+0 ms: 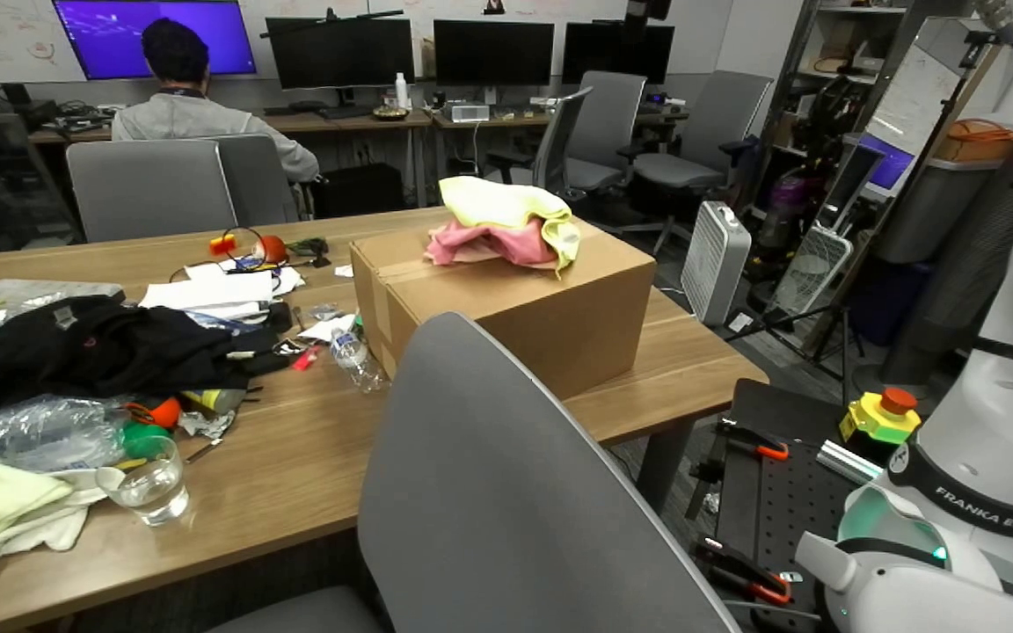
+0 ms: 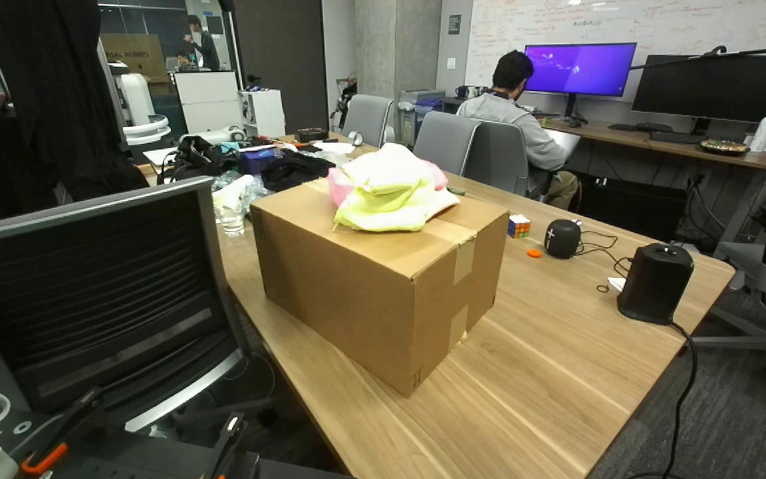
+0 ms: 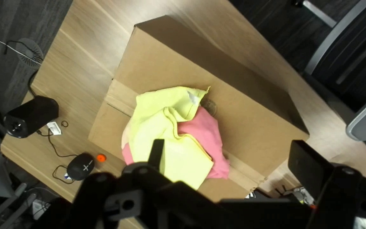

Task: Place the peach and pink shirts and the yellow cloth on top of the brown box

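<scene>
The yellow cloth (image 3: 167, 136), pink shirt (image 3: 207, 135) and peach shirt (image 3: 126, 135) lie heaped on the box (image 3: 249, 130); my claw (image 3: 229, 151) is spread wide.

In an exterior view a chair (image 1: 506, 483) stands at the box's 6 o'clock and hides its near lower corner; black clothing (image 1: 102, 352) lies at 9, a glass (image 1: 155, 497) at 8. My wrist view puts a speaker (image 3: 80, 166) and an orange disc (image 3: 101, 157) at the box's 8 o'clock, a black device (image 3: 33, 115) at 9, and it shows me the claw. Only in an exterior view do I see a cube (image 2: 519, 227), at about the box's 2 o'clock.
</scene>
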You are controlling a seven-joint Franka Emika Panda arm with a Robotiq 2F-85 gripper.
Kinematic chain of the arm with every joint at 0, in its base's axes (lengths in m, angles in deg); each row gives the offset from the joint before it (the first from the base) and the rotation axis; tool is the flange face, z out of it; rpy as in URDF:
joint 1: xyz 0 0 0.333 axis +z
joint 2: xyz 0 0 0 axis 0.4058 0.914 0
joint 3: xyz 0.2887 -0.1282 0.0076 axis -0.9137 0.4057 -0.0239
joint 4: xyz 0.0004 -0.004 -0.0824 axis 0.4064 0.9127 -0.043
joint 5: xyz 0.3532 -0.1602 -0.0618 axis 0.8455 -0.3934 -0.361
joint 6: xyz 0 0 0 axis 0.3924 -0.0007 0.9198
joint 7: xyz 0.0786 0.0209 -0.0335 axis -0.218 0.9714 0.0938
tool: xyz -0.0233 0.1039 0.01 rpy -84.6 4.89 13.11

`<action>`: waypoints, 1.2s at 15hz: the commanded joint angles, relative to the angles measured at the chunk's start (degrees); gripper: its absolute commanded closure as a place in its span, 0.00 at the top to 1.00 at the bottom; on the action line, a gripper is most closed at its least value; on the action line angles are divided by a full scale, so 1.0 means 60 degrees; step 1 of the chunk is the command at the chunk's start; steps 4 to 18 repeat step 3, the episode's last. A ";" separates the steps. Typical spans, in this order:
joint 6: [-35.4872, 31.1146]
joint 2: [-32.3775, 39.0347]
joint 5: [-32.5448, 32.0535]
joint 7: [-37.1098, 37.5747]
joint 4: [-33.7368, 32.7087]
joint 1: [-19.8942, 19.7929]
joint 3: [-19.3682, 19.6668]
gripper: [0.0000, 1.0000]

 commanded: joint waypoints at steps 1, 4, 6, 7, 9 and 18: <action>0.0369 -0.1266 0.0678 -0.0872 0.0727 0.0197 0.0409 1.00; 0.0697 -0.1700 0.0994 -0.1083 0.1021 0.0219 0.0539 1.00; 0.0697 -0.1700 0.0994 -0.1083 0.1021 0.0219 0.0539 1.00; 0.0697 -0.1700 0.0994 -0.1083 0.1021 0.0219 0.0539 1.00; 0.0697 -0.1700 0.0994 -0.1083 0.1021 0.0219 0.0539 1.00; 0.0697 -0.1700 0.0994 -0.1083 0.1021 0.0219 0.0539 1.00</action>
